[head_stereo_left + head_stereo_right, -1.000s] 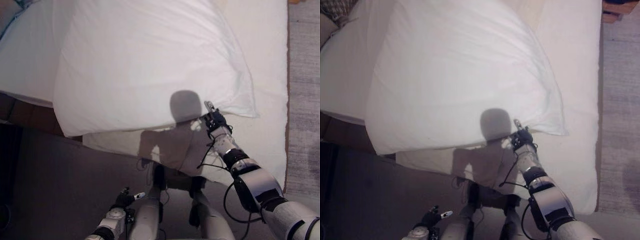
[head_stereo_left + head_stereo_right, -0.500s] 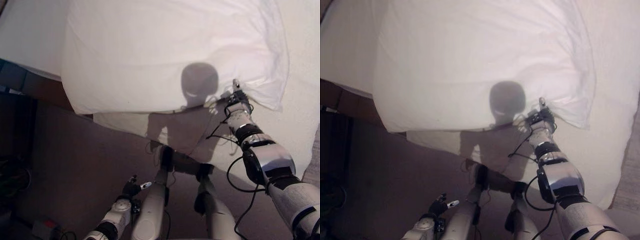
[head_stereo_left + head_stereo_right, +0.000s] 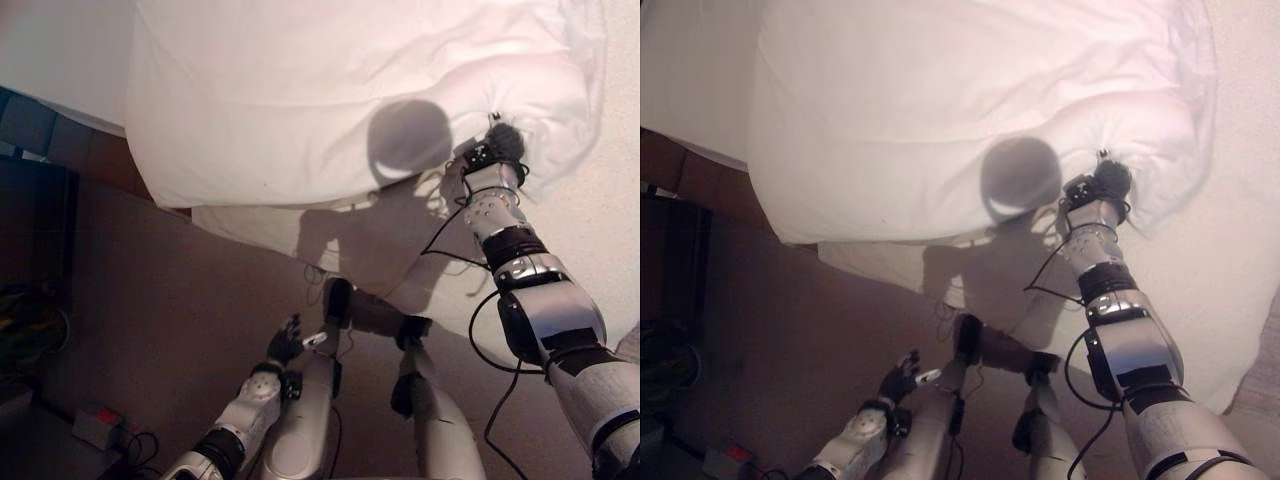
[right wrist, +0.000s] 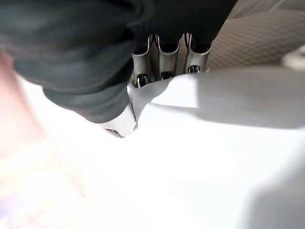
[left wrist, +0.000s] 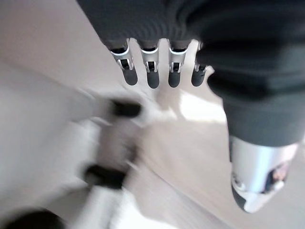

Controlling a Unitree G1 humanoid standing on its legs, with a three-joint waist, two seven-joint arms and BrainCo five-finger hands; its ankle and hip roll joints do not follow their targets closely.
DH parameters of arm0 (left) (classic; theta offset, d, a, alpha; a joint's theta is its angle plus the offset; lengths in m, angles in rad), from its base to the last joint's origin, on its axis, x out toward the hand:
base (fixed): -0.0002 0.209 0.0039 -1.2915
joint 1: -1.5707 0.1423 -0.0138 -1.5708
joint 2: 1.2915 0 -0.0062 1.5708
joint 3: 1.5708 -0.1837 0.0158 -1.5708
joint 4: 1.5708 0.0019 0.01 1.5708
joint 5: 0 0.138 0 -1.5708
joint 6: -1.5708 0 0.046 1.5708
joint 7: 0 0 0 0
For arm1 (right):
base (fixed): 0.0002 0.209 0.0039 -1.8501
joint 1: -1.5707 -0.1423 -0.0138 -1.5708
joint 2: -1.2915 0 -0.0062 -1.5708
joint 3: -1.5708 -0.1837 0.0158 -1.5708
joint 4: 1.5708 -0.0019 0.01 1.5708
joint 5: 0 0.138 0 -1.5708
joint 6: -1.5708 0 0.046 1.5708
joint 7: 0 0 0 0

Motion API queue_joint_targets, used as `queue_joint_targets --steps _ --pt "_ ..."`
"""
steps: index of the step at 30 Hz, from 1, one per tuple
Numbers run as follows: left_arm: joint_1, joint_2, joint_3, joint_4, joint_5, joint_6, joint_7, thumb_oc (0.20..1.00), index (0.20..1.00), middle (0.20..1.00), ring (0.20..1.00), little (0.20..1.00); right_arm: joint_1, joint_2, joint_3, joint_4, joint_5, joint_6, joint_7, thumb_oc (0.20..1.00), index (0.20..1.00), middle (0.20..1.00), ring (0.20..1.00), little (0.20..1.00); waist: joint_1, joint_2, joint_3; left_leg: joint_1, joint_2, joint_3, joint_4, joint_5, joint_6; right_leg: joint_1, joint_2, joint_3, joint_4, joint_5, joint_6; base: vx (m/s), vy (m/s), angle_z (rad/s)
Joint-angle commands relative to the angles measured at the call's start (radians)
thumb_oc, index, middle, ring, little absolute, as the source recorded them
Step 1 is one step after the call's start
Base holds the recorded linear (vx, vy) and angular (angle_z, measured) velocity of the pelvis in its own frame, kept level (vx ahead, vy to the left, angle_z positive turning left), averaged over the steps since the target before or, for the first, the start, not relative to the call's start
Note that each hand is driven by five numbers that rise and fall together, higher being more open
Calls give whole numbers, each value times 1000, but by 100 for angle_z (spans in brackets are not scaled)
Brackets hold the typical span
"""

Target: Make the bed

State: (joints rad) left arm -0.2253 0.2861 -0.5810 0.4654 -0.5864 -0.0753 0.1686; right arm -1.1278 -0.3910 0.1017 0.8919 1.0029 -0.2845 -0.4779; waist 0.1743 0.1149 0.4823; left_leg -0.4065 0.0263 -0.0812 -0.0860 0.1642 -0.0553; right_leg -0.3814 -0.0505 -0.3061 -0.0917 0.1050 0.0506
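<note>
A big white duvet (image 3: pixel 320 90) lies over the bed, and its near edge hangs past the mattress side. My right hand (image 3: pixel 495 150) reaches over the cream sheet (image 3: pixel 600 240) to the duvet's right corner, which is bunched and folded up around it. In the right wrist view the fingers (image 4: pixel 162 62) and thumb curl on a fold of the white cloth (image 4: pixel 190 157). My left hand (image 3: pixel 285 345) hangs low over the floor, off the bed, with straight fingers (image 5: pixel 152 71) and nothing in it.
Brown floor (image 3: pixel 150 300) runs along the bed's near side. A dark piece of furniture (image 3: pixel 30 130) stands at the left. A small red and grey box (image 3: pixel 95 425) with wires lies on the floor at the lower left.
My right hand has moved farther onto the bed with the duvet's corner, which has bunched up. The camera has shifted. My left hand has moved a little sideways.
</note>
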Motion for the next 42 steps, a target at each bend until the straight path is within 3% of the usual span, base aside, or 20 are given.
queue_joint_targets --steps 1,5,11,15,19,23,26,28,33,35,42 --pt "28 25 -10 -66 -87 -32 -72 1000 1000 1000 1000 1000 -53 -96 65 -122 -161 -60 -4 200 200 200 200 200 -41 -51 -42 50 -68 60 -1 -62 0 37 -35 115 4 56 90 -41 50 -16" --pt "-55 94 -56 -314 -257 -25 -127 1000 1000 1000 1000 1000 -36 -116 129 -143 -247 9 27 200 200 200 200 200 -70 -61 -73 116 -64 88 -1 -80 8 79 -32 144 4 45 90 -29 32 -23" --pt "-170 105 -133 -407 -456 1 -150 1000 1000 1000 1000 1000 -3 -85 189 -165 -298 66 70 200 200 200 200 200 -108 -77 -97 172 -65 119 -1 -88 23 105 -25 178 4 50 89 -57 24 -22" --pt "-210 27 -139 -306 -591 19 -132 1000 1000 1000 1000 1000 46 -15 213 -182 -247 82 106 200 200 200 200 200 -133 -99 -115 201 -65 137 -1 -95 29 120 -16 200 4 52 92 -52 2 -30" --pt "-241 -53 -92 -240 -720 -6 -82 1000 1000 1000 1000 1000 95 19 222 -239 -235 88 104 200 200 200 200 200 -150 -113 -126 214 -65 150 -1 -99 32 125 -15 208 4 54 95 -44 -11 -11" --pt "-363 -166 59 -97 -873 -133 26 1000 1000 1000 1000 1000 184 71 222 -327 -227 80 86 200 200 200 200 200 -166 -132 -147 230 -61 159 -1 -107 35 130 -6 222 4 56 98 -35 -25 -6" --pt "-401 -184 108 -82 -891 -175 66 1000 1000 1000 1000 1000 217 86 215 -358 -227 74 73 200 200 200 200 200 -168 -137 -152 232 -59 161 -1 -108 36 131 -5 222 4 57 99 -23 -16 -12" --pt "-471 -207 225 -34 -851 -262 152 1000 1000 1000 1000 1000 272 112 196 -406 -228 64 53 200 200 200 200 200 -171 -146 -161 238 -58 165 -1 -108 34 137 -5 219 4 56 100 -34 -23 -3" --pt "-501 -208 306 -12 -783 -307 210 1000 1000 1000 1000 1000 313 133 178 -439 -242 49 42 200 200 200 200 200 -171 -158 -169 239 -58 168 -1 -104 32 136 -7 216 4 61 99 0 0 0" --pt "-512 -197 386 10 -718 -357 261 1000 1000 1000 1000 1000 351 155 167 -444 -245 30 39 200 200 200 200 200 -171 -168 -180 246 -54 175 -1 -108 30 141 -6 218 4 59 99 0 0 0" --pt "-526 -141 521 86 -672 -406 330 1000 1000 1000 1000 1000 410 182 155 -445 -225 -12 33 200 200 200 200 200 -170 -180 -206 260 -48 186 -1 -118 24 152 -1 220 4 52 99 12 -10 -6"
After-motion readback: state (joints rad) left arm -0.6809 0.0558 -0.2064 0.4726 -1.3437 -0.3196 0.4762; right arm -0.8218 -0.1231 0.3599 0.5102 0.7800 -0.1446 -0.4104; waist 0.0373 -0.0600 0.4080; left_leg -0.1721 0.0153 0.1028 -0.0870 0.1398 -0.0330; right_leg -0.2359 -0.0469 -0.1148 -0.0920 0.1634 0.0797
